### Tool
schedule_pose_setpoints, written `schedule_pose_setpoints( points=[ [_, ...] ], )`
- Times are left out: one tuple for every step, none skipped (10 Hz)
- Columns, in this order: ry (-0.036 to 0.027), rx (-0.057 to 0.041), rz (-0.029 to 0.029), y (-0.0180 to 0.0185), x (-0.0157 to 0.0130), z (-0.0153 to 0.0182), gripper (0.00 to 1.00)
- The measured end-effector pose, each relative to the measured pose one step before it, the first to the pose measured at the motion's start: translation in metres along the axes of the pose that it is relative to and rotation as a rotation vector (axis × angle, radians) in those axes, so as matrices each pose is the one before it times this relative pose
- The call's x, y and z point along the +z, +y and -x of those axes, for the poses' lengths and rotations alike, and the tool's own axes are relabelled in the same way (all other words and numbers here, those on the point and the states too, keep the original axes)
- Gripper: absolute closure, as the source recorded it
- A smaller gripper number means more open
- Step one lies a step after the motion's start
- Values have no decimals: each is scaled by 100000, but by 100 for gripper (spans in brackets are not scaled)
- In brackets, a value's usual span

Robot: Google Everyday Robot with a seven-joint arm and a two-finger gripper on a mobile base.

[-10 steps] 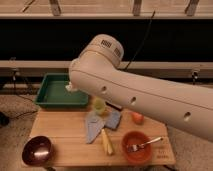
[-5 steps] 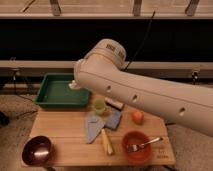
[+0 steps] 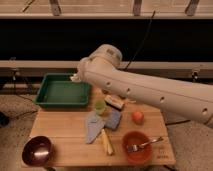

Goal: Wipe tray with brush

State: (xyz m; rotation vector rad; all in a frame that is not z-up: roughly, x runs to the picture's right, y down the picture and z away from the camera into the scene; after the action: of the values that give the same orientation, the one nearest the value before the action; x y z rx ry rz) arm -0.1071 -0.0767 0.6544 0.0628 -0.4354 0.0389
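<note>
while a dark window wall with a rail runs behind it, the wooden table [image 3: 65, 135] stands on speckled floor. at ten o'clock on it sits the green tray [image 3: 62, 92], long axis left-right. the gripper [image 3: 77, 77] hangs over the tray's back right corner, mostly hidden by the arm [image 3: 150, 92]; its grip state and the brush can't be made out.

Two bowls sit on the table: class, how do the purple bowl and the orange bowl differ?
The purple bowl is at the table's front left; the orange bowl is at the front right. The purple bowl looks empty; the orange bowl holds a fork. Both are round and upright. The end effector, near the green tray's far right corner, is mostly hidden by the arm.
</note>
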Motion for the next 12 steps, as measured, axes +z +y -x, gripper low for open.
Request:
schedule_pose_setpoints(
  points=[
    [-781,967,-520,417,859,-62,93],
    [-299,722,-3,379,450,-139,93],
    [-533,1099,-13,535,549,-134,93],
    [-560,595,51,376,390,45,93],
    [-510,688,-61,280,318,-14,93],
    [-326,320,35,214,235,-4,93],
    [-336,395,318,356,344,13,93],
    [-312,58,646,410,344,124,93],
    [-294,-99,654,351,277,190,93],
    [-444,-182,1385,655,565,274,93],
    [-442,-254,1491,717,701,198,93],
    [-206,-68,852,412,489,-10,93]
  ],
)
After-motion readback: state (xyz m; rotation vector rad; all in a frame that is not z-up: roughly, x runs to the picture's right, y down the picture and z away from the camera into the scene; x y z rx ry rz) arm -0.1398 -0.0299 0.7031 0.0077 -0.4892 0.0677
